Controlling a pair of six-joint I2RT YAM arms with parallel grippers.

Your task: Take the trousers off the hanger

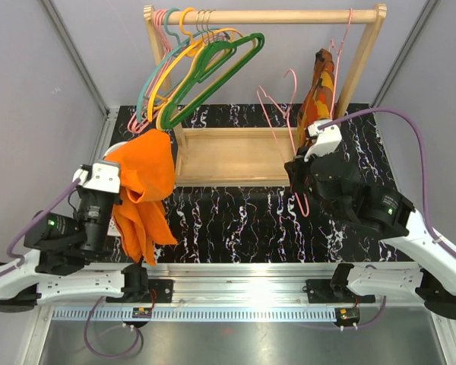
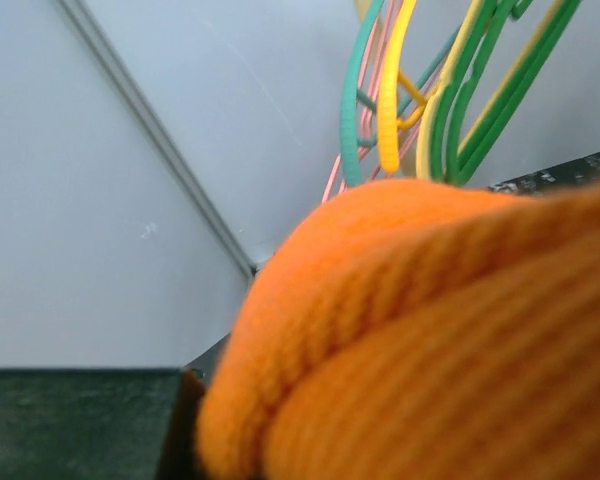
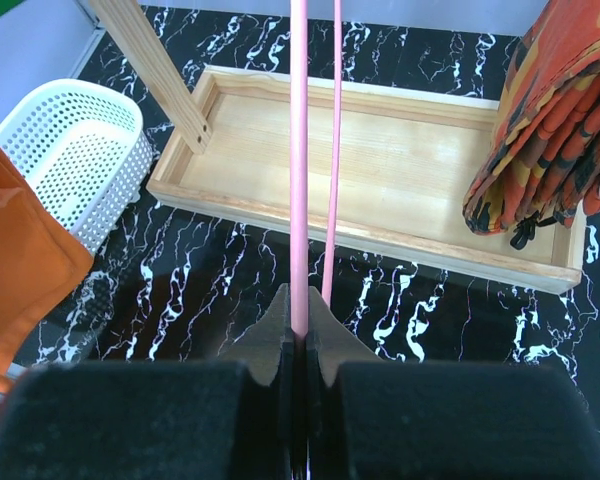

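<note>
At 3 o'clock, right gripper (image 3: 300,318) clenches pink wire hanger (image 3: 298,150); at 9 o'clock, ribbed orange trousers (image 1: 140,190) hide left gripper (image 1: 114,176), jaws untellable; marbled table (image 1: 235,220) open between.

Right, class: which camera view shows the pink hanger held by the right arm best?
Top external: most of the hanger shows, hook to lower end. Right wrist shows only two of its pink wires, one clamped in the shut jaws. Left wrist shows none of it, just the trousers, other hangers and the wall.

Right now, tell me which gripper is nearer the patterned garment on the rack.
Right. The right gripper, shut on the pink hanger, sits just in front of the patterned garment; the left gripper is far to its left, buried in the orange trousers.
</note>
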